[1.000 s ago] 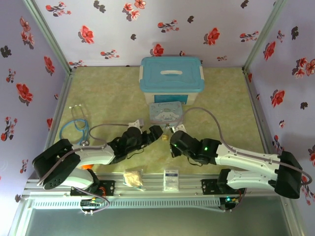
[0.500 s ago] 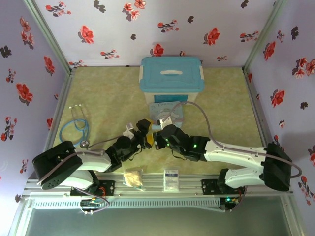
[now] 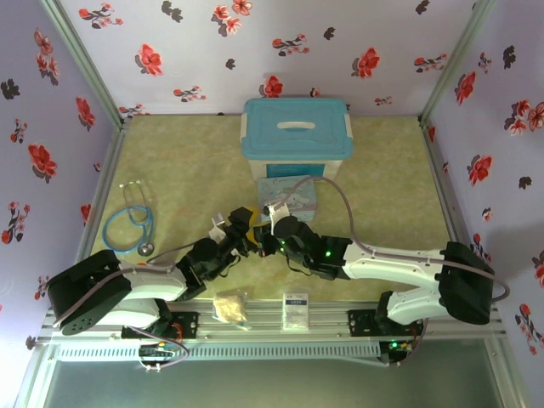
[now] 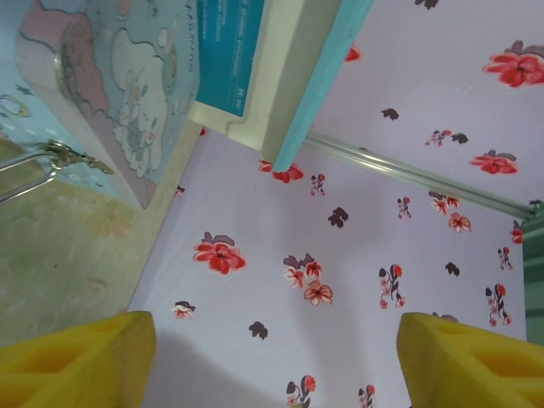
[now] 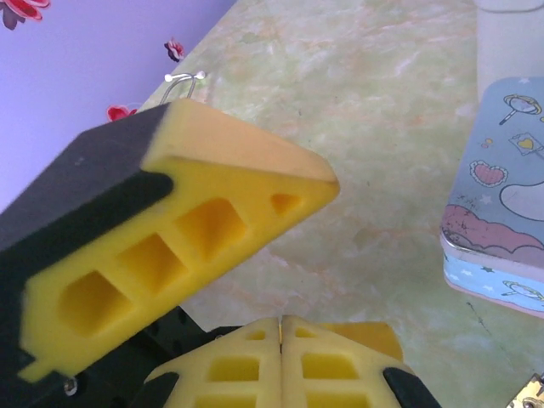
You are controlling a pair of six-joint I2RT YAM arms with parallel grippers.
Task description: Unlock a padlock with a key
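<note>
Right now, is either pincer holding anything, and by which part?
The left pincer stands open with nothing in it. The right pincer is shut tight. Nothing shows in its grip, yet something tiny could hide there, so it cannot be told.

The top external camera is looking down from above the near edge of the table (image 3: 187, 161). Wrist cameras are sitting close at mid-table, left tilting toward the far wall (image 4: 340, 255), right facing downward; all are sharing the cartoon tin (image 3: 287, 194).

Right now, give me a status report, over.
Left claw open, empty. Right claw shut, grip on key unclear. Padlock beside it, near tin. Both crowded tip to tip.
</note>
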